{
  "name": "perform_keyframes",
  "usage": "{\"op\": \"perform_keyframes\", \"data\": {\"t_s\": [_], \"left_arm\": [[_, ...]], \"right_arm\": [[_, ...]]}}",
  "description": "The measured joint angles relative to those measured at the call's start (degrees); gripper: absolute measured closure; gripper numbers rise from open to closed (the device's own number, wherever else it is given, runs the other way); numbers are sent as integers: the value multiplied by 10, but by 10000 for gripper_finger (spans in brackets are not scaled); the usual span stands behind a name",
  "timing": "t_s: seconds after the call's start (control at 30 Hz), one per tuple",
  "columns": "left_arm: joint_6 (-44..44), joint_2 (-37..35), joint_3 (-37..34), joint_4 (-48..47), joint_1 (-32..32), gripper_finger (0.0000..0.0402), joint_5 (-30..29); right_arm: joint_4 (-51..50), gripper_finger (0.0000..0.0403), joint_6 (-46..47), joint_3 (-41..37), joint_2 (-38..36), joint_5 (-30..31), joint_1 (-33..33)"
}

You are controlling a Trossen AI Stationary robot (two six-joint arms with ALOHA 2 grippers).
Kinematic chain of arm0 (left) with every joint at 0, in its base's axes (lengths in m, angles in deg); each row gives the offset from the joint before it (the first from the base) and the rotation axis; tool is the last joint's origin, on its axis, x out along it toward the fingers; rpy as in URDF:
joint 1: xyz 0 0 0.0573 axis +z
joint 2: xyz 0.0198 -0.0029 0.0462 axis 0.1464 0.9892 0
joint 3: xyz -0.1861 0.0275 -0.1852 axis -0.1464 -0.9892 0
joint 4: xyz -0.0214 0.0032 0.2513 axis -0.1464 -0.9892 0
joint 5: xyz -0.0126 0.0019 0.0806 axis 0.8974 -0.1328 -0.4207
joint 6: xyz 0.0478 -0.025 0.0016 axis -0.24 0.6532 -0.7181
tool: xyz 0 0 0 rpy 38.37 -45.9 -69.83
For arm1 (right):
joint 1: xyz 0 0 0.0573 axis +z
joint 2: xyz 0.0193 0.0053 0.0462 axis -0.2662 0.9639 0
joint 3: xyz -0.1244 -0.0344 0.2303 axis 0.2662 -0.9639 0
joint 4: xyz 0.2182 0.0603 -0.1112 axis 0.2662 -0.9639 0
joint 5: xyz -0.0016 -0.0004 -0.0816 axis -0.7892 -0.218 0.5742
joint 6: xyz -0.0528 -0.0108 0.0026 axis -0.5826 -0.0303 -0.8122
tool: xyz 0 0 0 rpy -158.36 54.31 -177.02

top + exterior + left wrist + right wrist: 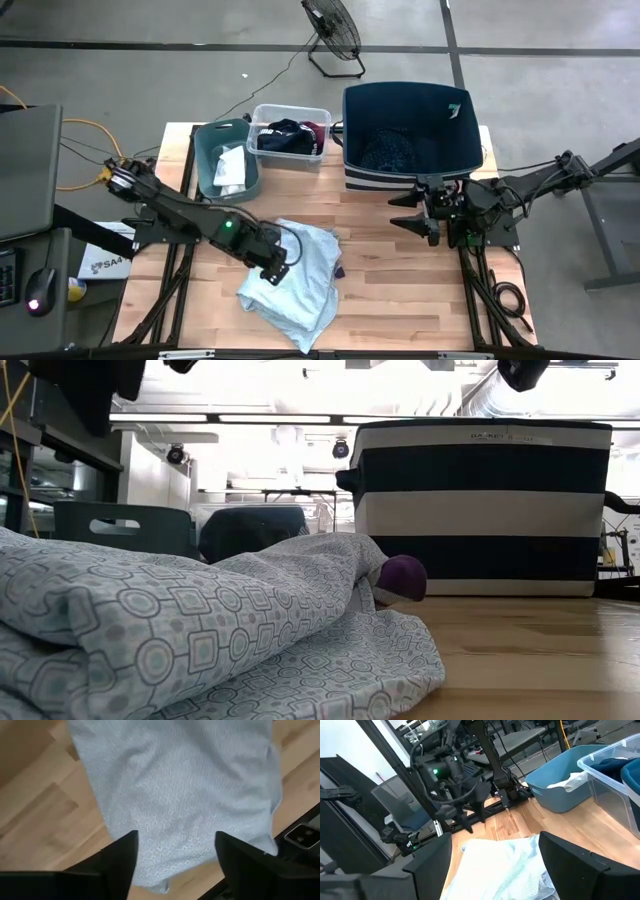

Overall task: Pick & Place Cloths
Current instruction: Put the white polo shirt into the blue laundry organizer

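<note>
Pale-blue cloth (185, 795): you see it cut off at the left wrist view's edge.
Maroon cloth (402, 576): you see only a bulge; the rest is buried.

Four views: one overhead, one at tabletop level, two on the wrists.

The high view looks straight down on the whole table (400, 290). The low view faces level across it, very near the pale-blue cloth (150, 630), which both wrist views also share, the left from close above.

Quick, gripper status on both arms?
Left gripper: open, empty, above the pale-blue cloth.
Right gripper: open, empty, by the striped navy bin.
</note>
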Motion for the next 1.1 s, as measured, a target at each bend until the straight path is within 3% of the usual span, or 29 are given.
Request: {"op": "perform_keyframes", "data": {"t_s": [0.2, 0.33, 0.8, 1.1], "left_arm": [[11, 45, 0, 12, -2, 62, 14], [19, 78, 0, 31, -2, 32, 44], [42, 173, 0, 85, -11, 27, 133], [64, 220, 0, 103, -17, 27, 134]], "right_arm": [[-12, 113, 8, 0, 0, -5, 0], [-26, 113, 14, 0, 0, -5, 0], [-54, 113, 37, 0, 0, -6, 0], [-57, 113, 63, 0, 0, -10, 0]]}}
